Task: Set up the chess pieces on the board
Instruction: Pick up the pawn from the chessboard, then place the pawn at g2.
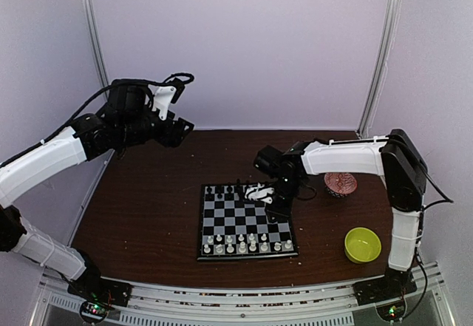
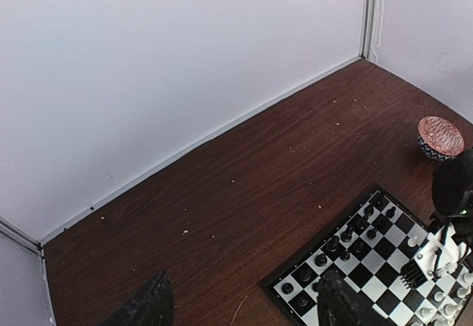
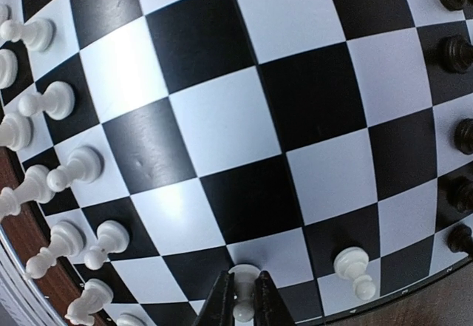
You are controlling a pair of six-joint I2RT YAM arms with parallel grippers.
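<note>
The right gripper (image 3: 244, 301) is recorded clamped on a white pawn (image 3: 244, 275), which is stood between its fingers on a light square of the board (image 3: 222, 123). A second white pawn (image 3: 353, 270) is noted just right of the fingers. The left gripper (image 2: 244, 307) is spread wide, with the board off to its right.

My left arm (image 1: 52, 160) stretches up and away toward the far left, with the wrist held high above the surface. Its jaws stand wide apart with nothing between them, and both dark fingertips (image 2: 144, 307) show at the bottom edge of the left wrist view. My right arm (image 1: 344, 157) rises from its base, folds at the elbow and reaches leftward. Its wrist is tipped down and its jaws are pinched together on a white pawn (image 3: 244, 300).
</note>
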